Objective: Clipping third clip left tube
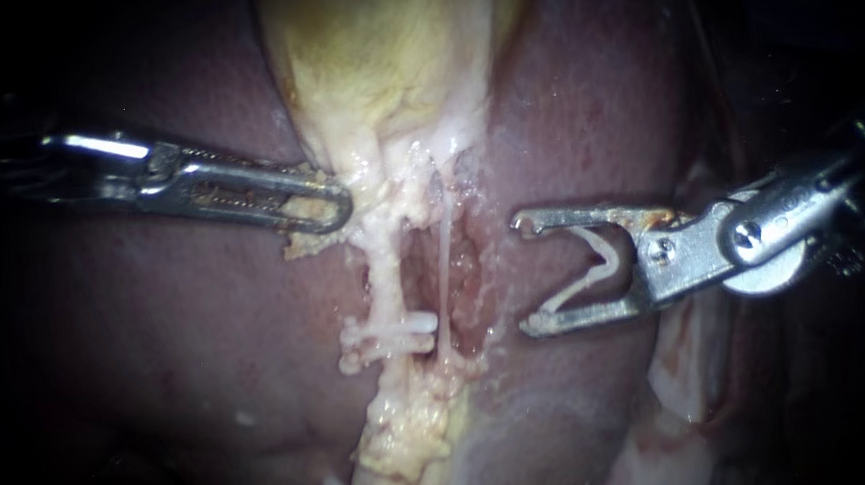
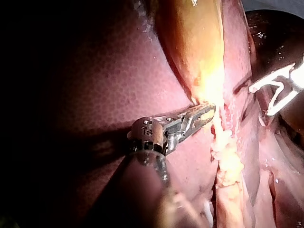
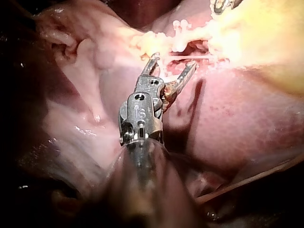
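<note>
Liver, gallbladder and the loose tissue around them

We see the dark red liver (image 1: 160, 369) on both sides, with the yellow gallbladder (image 1: 380, 45) lying in the groove between and narrowing towards its lower end. Below that narrow end the thin, pale right tube (image 1: 444, 262) runs straight down beside a raw reddish hollow (image 1: 470, 275). Lumpy yellow fat (image 1: 409, 439) sits lower in the groove. A pale, glistening membrane (image 1: 681, 378) folds against the liver at the lower right.

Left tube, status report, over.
Left instrument jaws shut on gallbladder. Right instrument jaws hold loaded clip, short of left tube. Two clips on it. Thin tube lies between.
</note>
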